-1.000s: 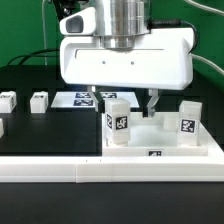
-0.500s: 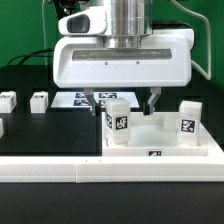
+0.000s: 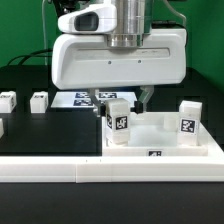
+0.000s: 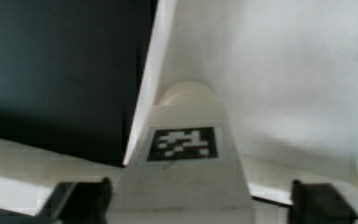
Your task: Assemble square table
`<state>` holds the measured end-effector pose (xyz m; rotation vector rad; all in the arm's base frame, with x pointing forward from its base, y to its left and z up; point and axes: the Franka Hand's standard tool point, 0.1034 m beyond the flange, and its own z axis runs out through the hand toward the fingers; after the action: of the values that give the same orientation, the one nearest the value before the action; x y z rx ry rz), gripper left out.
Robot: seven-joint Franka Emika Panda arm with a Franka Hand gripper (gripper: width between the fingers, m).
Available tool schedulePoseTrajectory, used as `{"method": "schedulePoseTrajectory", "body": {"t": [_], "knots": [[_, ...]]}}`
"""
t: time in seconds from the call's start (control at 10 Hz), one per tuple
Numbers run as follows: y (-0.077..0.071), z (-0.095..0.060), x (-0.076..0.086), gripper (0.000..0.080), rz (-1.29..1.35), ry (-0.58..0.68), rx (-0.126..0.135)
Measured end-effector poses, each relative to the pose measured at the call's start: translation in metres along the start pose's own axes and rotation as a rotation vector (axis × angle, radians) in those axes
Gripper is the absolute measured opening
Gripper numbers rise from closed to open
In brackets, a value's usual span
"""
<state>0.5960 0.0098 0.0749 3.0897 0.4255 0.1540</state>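
The white square table top (image 3: 165, 141) lies at the exterior view's right, with two white tagged legs standing upright in its corners: one on the left (image 3: 118, 122), one on the right (image 3: 187, 119). My gripper (image 3: 121, 98) hangs directly over the left leg, open, with one finger on each side of its top. In the wrist view the leg (image 4: 185, 140) with its tag fills the space between my fingers, and the gripper (image 4: 206, 205) straddles it with gaps showing on both sides. The top's rim (image 4: 282, 70) lies beyond.
Three loose white legs (image 3: 39, 101) (image 3: 7, 100) lie on the black table at the exterior view's left. The marker board (image 3: 80, 99) lies behind the gripper. A long white rail (image 3: 110, 172) runs along the front edge.
My gripper has barely shifted and stands centred over the left leg. The legs and the top have not moved.
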Motion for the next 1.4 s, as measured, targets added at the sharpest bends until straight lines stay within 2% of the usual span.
{"method": "schedulePoseTrajectory", "body": {"t": [0.1, 0.2, 0.6, 1.1, 1.4], "knots": [[0.0, 0.0, 0.0, 0.0427, 0.004, 0.0, 0.0], [0.0003, 0.0, 0.0, 0.0289, 0.005, 0.0, 0.0], [0.0003, 0.0, 0.0, 0.029, 0.031, 0.0, 0.0], [0.0013, 0.0002, -0.0005, 0.029, 0.557, 0.003, 0.006], [0.0015, 0.0016, -0.001, 0.029, 0.847, 0.039, 0.0]]}}
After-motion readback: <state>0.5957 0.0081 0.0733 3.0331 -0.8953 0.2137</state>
